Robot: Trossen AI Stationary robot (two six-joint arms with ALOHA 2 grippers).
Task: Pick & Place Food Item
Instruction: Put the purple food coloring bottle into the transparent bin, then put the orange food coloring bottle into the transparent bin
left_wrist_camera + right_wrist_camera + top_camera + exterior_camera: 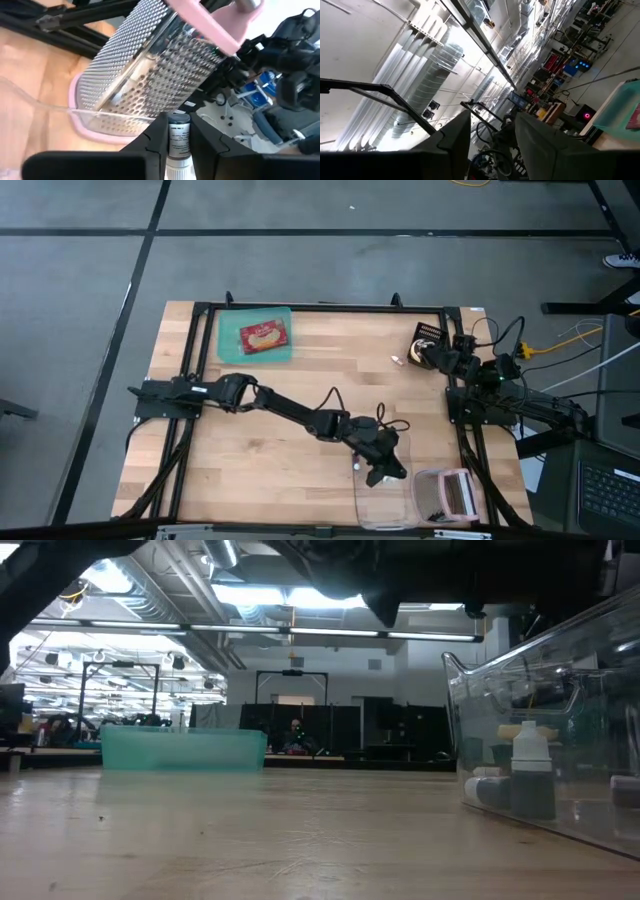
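Note:
A small white bottle (177, 142) with a grey cap is held tilted between the fingers of my left gripper (177, 124), which is shut on it. The gripper (385, 472) reaches over the clear plastic bin (385, 498) near the table's front right. The low view shows another bottle (531, 768) inside the bin's clear wall (600, 660), and a second small bottle (489, 790) lying on its side beside it. At the far left, a red food packet (263, 336) lies flat in a teal tray (228, 340). My right gripper (492, 135) waits open at the table's right edge, pointing up. My left gripper pinches the bottle's labelled body (176, 145), just below the cap, between its two fingers. The fingers come about level from the table's left, slanting toward the near edge. The bottle is tilted well off upright; its base is clear of the bin's floor.
A metal grater with pink trim (450, 495) (150, 75) lies right of the bin, just beyond my left fingertips. The teal tray (183, 750) sits far back on the left. Bare wood (260, 450) stretches across the table's left and middle. Cables and the right arm (500, 385) crowd the right edge.

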